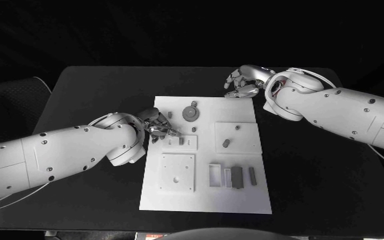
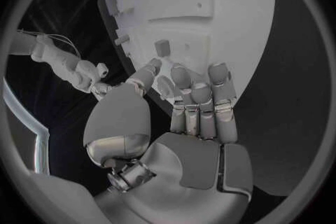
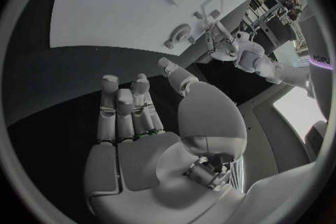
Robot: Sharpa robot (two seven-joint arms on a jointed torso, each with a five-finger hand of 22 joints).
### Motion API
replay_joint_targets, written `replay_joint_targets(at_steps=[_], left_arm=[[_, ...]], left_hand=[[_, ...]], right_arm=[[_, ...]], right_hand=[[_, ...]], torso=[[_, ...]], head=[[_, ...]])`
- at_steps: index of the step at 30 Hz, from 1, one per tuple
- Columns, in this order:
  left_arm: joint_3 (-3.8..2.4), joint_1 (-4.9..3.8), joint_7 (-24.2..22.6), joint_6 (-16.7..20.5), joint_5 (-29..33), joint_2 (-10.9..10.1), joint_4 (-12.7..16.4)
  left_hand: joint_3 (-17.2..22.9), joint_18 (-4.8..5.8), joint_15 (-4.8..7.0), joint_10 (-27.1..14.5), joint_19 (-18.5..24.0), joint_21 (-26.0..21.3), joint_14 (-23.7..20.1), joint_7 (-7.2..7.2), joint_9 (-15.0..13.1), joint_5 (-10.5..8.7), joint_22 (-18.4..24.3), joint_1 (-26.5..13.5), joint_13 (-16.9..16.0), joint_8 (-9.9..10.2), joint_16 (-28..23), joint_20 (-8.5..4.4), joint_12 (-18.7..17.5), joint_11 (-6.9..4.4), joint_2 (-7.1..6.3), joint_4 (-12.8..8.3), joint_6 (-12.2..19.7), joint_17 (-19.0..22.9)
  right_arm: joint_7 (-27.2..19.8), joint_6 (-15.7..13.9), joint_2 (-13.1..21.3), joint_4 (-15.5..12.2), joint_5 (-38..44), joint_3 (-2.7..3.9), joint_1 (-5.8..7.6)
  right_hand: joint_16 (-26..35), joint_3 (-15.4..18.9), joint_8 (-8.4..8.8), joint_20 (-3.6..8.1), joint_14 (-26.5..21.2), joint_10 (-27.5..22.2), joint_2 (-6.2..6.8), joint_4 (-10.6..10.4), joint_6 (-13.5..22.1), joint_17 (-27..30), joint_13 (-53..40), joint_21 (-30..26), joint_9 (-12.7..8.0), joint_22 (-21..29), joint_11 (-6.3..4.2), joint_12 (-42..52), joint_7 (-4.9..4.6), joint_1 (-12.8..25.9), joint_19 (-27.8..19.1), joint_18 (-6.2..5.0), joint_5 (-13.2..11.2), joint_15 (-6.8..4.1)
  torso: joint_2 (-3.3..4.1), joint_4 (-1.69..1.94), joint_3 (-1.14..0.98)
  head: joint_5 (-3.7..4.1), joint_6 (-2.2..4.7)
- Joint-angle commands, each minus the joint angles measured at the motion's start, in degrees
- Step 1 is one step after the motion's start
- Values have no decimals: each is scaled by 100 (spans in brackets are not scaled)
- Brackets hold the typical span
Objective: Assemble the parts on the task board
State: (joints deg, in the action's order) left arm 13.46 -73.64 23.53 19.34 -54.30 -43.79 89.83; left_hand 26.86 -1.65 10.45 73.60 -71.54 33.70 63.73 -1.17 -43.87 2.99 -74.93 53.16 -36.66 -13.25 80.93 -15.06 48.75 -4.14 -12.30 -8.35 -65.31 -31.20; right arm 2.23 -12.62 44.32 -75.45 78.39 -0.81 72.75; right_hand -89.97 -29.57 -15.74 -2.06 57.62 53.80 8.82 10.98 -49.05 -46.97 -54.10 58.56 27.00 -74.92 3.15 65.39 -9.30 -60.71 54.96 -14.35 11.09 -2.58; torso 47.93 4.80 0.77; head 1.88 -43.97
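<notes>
Nearest in the head view, the white rectangular task board (image 1: pixel 204 193) lies mid-table, carrying small grey parts: a round disc (image 1: pixel 190 112) toward its far edge, a small oval peg (image 1: pixel 226 143) right of centre, and upright grey blocks (image 1: pixel 237 176) near right. The silver left hand (image 1: pixel 158 126) moves above the board's left edge, fingertips over a small grey block (image 1: pixel 181 140); whether it grips anything I cannot tell. The silver right hand (image 1: pixel 244 83) hovers released at the far right corner.

From the left wrist, the left hand's fingers (image 2: pixel 201 102) curl above the board, the block (image 2: pixel 162 46) just beyond them.

From the right wrist, the right hand (image 3: pixel 133 123) lies spread, grasping nothing, above the black table (image 3: pixel 49 84).
</notes>
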Motion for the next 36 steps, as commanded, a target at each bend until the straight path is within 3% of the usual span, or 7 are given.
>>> replay_joint_targets(at_steps=[1, 6, 13, 17, 22, 28, 36], left_arm=[[-17, -7, -931, 185, 802, -72, 14], [-160, -33, -1357, 342, 1178, -178, -54], [-220, -199, -1583, 342, 1358, -267, -236], [-235, -282, -1490, 246, 1422, -297, -368], [-246, -414, -1077, -238, 1440, -256, -688], [-246, -525, -425, -988, 942, -26, -1191], [-244, -607, -41, -1204, 100, 346, -1679]], left_hand=[[103, -42, -75, -98, 24, -34, -24, -172, 37, -20, -22, 299, 28, 92, -49, -4, -50, 57, 133, -167, 298, 24], [375, 56, -291, -522, 446, -415, -389, -357, 63, -17, 160, 683, 266, 167, -484, 192, -475, 254, 312, -470, 493, 230], [785, 115, -645, -820, 930, -1054, -753, -567, 120, -14, 566, 873, 836, 235, -1279, 511, -1418, 521, 297, -694, 698, 592], [754, 80, -721, -791, 956, -1182, -759, -594, 157, -17, 660, 764, 1008, 241, -1458, 601, -1723, 565, 283, -688, 738, 656], [318, 50, -771, -698, 959, -1269, -739, -614, 199, -21, 719, 183, 1108, 250, -1561, 656, -1929, 583, 132, -507, 786, 673], [-144, -32, -768, -596, 959, -1394, -736, -611, 260, -17, 810, -1030, 1164, 274, -1621, 663, -2098, 565, 31, 215, 857, 653], [-152, -169, -439, 65, 389, -1105, -192, -416, 244, -15, 666, -1336, 988, 151, -1270, 463, -1847, 324, 29, 615, 644, 442]], right_arm=[[-60, 1, 1, 5, -18, 2, -5], [-65, -1, -2, 37, -22, 2, -5], [-70, -3, -16, 61, -32, 2, -6], [-70, -3, -12, 64, -34, 2, -6], [-67, 2, -17, 76, -35, 2, -6], [-65, 6, -22, 92, -35, 2, -6], [-65, 10, -42, 122, -35, 2, -6]], right_hand=[[20, -6, 38, 21, 34, -23, 16, -27, 14, -1, 7, -27, -8, -72, 9, 40, -31, 59, 27, -65, 28, -11], [20, -5, 43, 22, 34, -24, 24, -27, 23, -1, 9, -27, -11, -72, 11, 41, -33, 58, 27, -65, 28, -10], [20, -6, 46, 22, 34, -25, 26, -28, 28, -1, 10, -27, -13, -72, 12, 42, -34, 57, 28, -65, 28, -10], [20, -6, 47, 22, 34, -25, 25, -28, 29, -1, 10, -27, -14, -72, 13, 42, -35, 56, 28, -65, 29, -9], [20, -7, 48, 23, 34, -25, 25, -30, 31, -1, 11, -27, -15, -72, 13, 43, -35, 55, 28, -65, 29, -8], [21, -8, 48, 23, 34, -26, 23, -31, 32, -1, 12, -28, -16, -72, 14, 44, -36, 55, 29, -65, 29, -8], [21, -10, 48, 23, 34, -26, 21, -32, 32, -1, 12, -28, -16, -72, 14, 44, -36, 52, 29, -65, 29, -7]], torso=[[-3, -3, -7], [-6, -2, -7], [-6, -1, -8], [-1, -1, -5], [2, 3, 1], [5, 0, 4], [2, 5, 2]], head=[[-15, 61], [-2, 96], [-26, 143], [-25, 167], [31, 191], [23, 203], [30, 191]])
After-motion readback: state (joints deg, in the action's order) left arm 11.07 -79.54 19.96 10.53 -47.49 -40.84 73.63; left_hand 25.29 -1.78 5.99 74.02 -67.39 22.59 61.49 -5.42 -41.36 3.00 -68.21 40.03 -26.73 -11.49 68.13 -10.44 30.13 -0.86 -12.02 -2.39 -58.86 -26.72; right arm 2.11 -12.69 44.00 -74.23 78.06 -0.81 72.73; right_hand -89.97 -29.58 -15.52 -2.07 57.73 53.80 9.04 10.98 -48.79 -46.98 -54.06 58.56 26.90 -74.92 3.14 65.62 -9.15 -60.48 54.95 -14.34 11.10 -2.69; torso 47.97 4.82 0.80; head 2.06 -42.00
